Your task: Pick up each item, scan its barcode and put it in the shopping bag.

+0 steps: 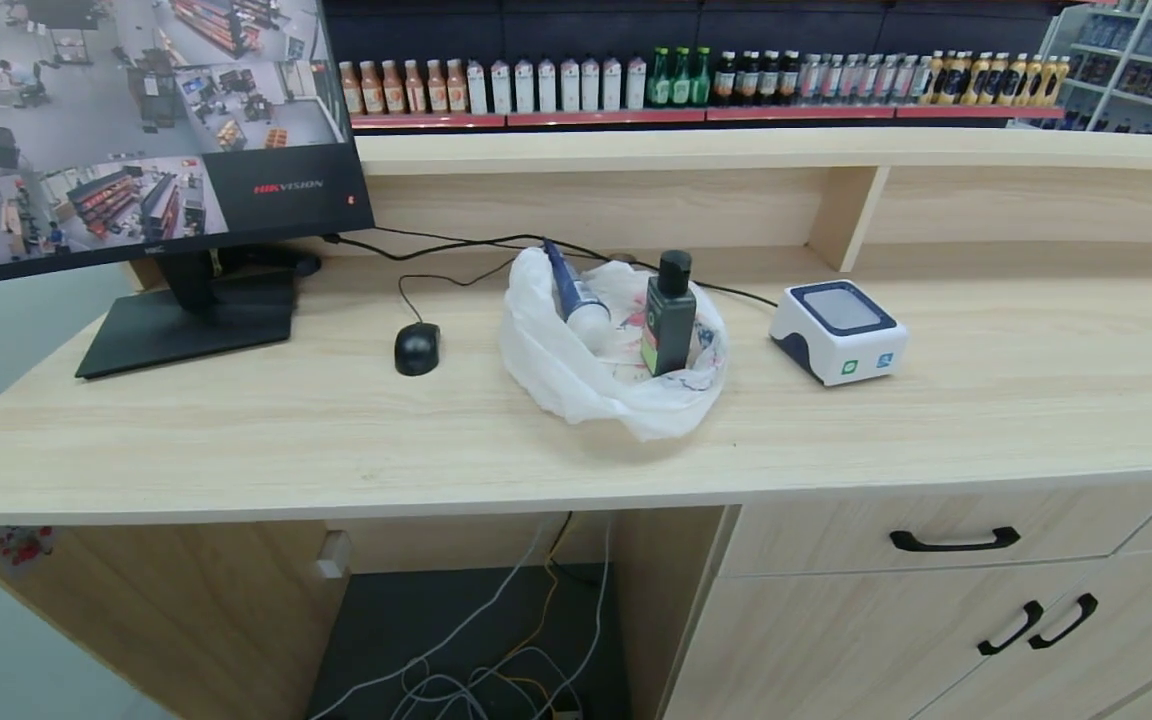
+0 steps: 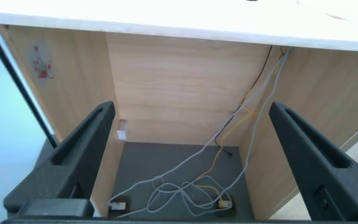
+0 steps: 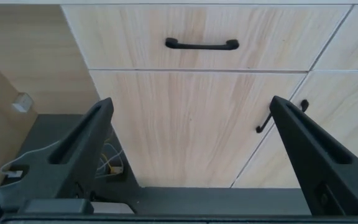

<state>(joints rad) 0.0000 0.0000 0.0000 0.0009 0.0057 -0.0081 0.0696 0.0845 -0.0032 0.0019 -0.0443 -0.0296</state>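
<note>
Black left gripper (image 2: 191, 107) hangs low before the open bay under the counter, its jaws spread wide and holding nothing, with loose white and yellow cables (image 2: 185, 186) on the dark floor beyond. Black right gripper (image 3: 191, 102) is likewise spread wide and empty, facing the pale wood drawer fronts and a black drawer handle (image 3: 202, 44).

Up on the light wood counter (image 1: 986, 400), the crumpled white plastic shopping bag (image 1: 576, 385) sits mid-counter. A dark green bottle with a black cap (image 1: 669, 320) stands upright inside it, and a blue-and-white tube-like item (image 1: 576, 300) leans in the bag at the bottle's nine o'clock. The white and navy box-shaped barcode scanner (image 1: 838, 330) sits at the bag's three o'clock, just beside it. A black computer mouse (image 1: 417, 348) lies at the bag's nine o'clock, and a black-framed monitor (image 1: 126, 120) stands at ten o'clock.
</note>
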